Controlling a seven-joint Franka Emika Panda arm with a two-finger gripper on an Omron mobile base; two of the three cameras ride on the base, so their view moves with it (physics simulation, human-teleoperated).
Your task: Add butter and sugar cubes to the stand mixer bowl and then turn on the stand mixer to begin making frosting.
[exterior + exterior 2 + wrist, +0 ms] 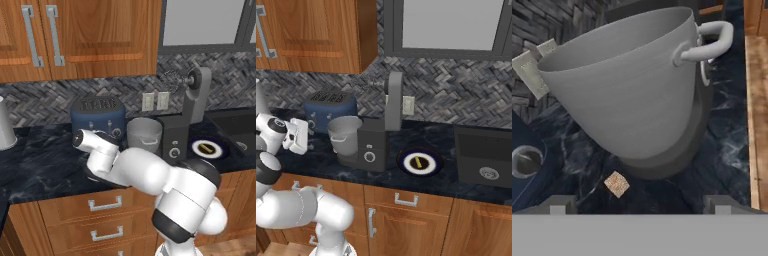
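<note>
The pale grey stand mixer bowl (pixel 627 90) sits on the base of the dark grey stand mixer (pixel 182 130), whose head is tilted up with the whisk (pixel 172 80) raised. One tan sugar cube (pixel 616 184) lies on the dark counter just left of the bowl's base. My gripper (pixel 642 204) is open and empty, low over the counter and close to this cube. In the right base view my white hand (pixel 300 136) hangs left of the bowl (pixel 345 132). The butter (pixel 417 163) lies on a navy-rimmed plate (pixel 403 167) right of the mixer.
A navy toaster (pixel 97 117) stands against the backsplash left of the bowl, its knob (pixel 524 162) near my fingers. A sink (pixel 483 155) lies at the far right. The mixer's round knob (pixel 370 157) faces the counter's front edge. Wooden cabinets hang above.
</note>
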